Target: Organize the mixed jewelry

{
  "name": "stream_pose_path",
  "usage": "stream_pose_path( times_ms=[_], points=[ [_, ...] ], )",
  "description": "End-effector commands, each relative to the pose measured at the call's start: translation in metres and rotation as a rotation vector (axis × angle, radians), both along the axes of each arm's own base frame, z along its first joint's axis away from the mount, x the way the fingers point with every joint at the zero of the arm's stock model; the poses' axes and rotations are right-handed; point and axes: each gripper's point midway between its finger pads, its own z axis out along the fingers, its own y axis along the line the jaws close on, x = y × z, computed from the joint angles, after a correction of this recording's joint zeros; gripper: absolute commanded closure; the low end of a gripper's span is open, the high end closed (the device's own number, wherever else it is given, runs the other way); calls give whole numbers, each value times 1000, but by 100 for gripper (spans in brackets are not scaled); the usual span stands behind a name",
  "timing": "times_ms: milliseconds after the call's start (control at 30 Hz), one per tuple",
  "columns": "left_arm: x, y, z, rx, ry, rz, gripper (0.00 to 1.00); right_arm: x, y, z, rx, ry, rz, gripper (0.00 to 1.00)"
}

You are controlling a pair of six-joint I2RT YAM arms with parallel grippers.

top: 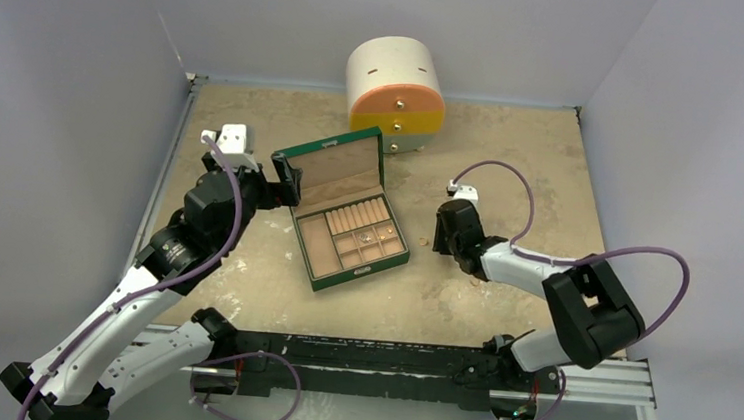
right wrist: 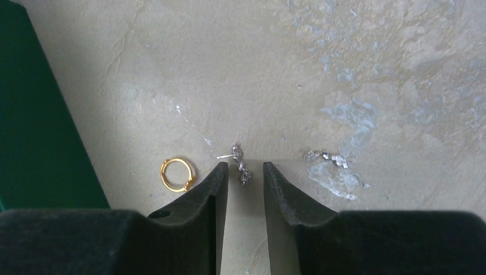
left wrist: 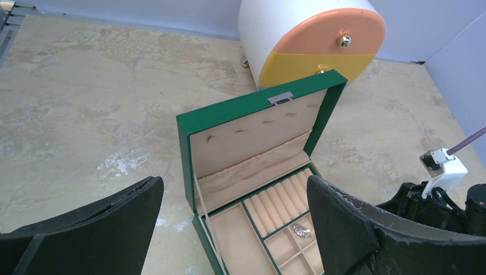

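Right wrist view: I've got three pieces lying flat and apart on the table (right wrist: 372, 69). Lower left of centre sits a small gold ring (right wrist: 177, 174), a thin band with a little knot at its lower right. Near it, dead centre, is a tiny silvery sparkly piece (right wrist: 241, 162), its short pin poking left. Right of centre, a second silvery sparkly piece (right wrist: 326, 156) stretches sideways. Left wrist view, bottom edge, right of centre: a glittery silver bit (left wrist: 301, 230) rests in a small tan compartment (left wrist: 283, 245).
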Motion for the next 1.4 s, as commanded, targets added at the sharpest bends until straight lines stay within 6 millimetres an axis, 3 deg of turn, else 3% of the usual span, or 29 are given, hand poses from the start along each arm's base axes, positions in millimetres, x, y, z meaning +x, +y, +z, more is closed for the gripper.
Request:
stream_pose_path(
  times_ms=[0,233,367,633,867,1167,1367],
  points=[
    [3,0,13,-35,-40,3,4,17,10,11,28,-42,14,71],
    [3,0,14,-36,-41,5,4,14,9,12,32,-40,16,85],
    [3,0,14,-37,-41,5,4,13,9,15,36,-45,16,99],
    [3,1,14,-37,-43,8,4,12,10,31,58,-68,26,100],
    [2,2,16,-43,-48,8,4,13,8,60,78,-131,23,100],
    [2,2,17,-48,-50,1,4,7,38,108,204,-214,170,100],
    [1,1,17,-51,-51,-1,4,-7,79,138,293,-268,322,100]
  ],
)
